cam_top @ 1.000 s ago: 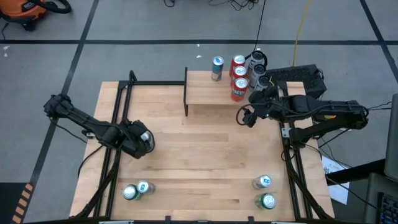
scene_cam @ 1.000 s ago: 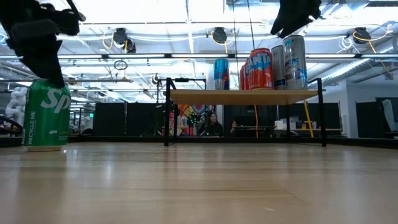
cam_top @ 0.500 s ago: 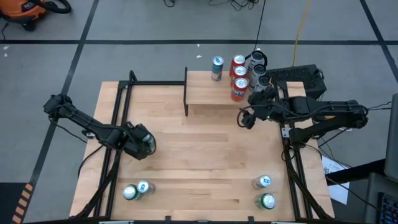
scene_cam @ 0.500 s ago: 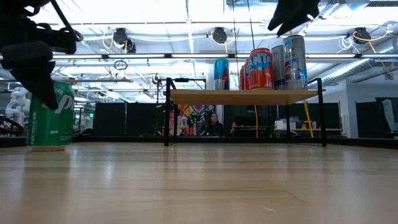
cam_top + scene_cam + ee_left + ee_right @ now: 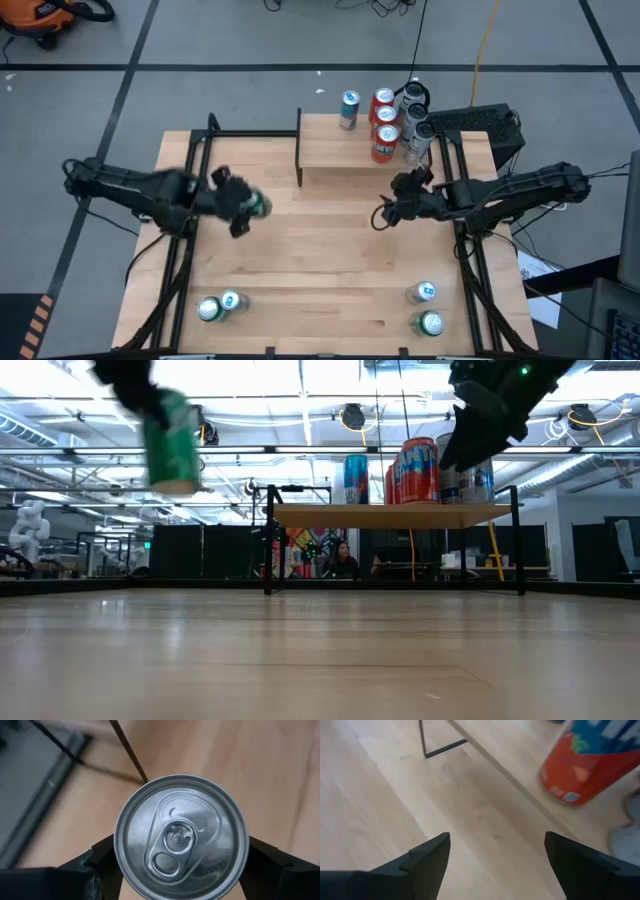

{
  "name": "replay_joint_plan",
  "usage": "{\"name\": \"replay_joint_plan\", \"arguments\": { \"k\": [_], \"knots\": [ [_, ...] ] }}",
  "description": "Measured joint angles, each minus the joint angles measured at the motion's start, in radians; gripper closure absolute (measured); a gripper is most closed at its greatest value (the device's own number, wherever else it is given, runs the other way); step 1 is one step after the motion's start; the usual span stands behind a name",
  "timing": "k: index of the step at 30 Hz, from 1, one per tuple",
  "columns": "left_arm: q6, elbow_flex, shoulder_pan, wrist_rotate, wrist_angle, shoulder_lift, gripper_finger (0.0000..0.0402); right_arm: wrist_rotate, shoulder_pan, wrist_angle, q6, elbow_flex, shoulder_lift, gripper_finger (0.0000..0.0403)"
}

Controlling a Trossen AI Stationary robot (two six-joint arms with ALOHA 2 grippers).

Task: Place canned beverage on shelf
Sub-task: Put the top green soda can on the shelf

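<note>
The green can [image 5: 256, 206] is off the table, clamped between the fingers of the left gripper [image 5: 247, 207] and carried in the air over the left half of the tabletop [image 5: 330, 260]. In the low view the can [image 5: 172, 430] hangs high, tilted, its base level with the board of the shelf [image 5: 395, 514] but well to the side of it. The left wrist view looks straight down on its silver lid [image 5: 181, 838] — tab unopened, a dark finger [image 5: 102, 865] pressed to each side.

The left arm reaches in from the table's left edge, stretched nearly flat toward the middle.

The shelf [image 5: 340, 152] stands at the far edge, already bearing a blue can [image 5: 348, 108], red cans [image 5: 385, 130] and silver cans [image 5: 417, 135]. The right gripper [image 5: 385, 214] hovers just in front of the shelf's right end — fingers spread apart, nothing between them, with a red can [image 5: 592, 760] in its wrist view.

Two cans [image 5: 218, 305] sit at the near left corner, two more [image 5: 426, 308] at the near right.
</note>
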Motion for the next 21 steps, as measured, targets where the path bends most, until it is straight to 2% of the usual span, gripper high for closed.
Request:
{"name": "replay_joint_plan", "arguments": {
  "k": [3, 9, 17, 21],
  "knots": [
    [0.171, 0.103, 0.129, 0.019, 0.058, 0.032, 0.0113, 0.002, 0.031, 0.064, 0.0, -0.023, 0.0, 0.0091],
    [0.439, 0.271, 0.36, 0.215, 0.21, 0.177, 0.0111, 0.007, 0.12, 0.171, -0.04, -0.023, -0.001, 0.0091],
    [0.643, 0.512, 0.563, 0.31, 0.224, 0.47, 0.011, 0.111, 0.204, 0.199, -0.029, -0.023, -0.001, 0.0091],
    [0.703, 0.615, 0.635, 0.38, 0.223, 0.59, 0.0109, 0.113, 0.218, 0.195, -0.022, -0.023, -0.001, 0.0091]
  ]
}}
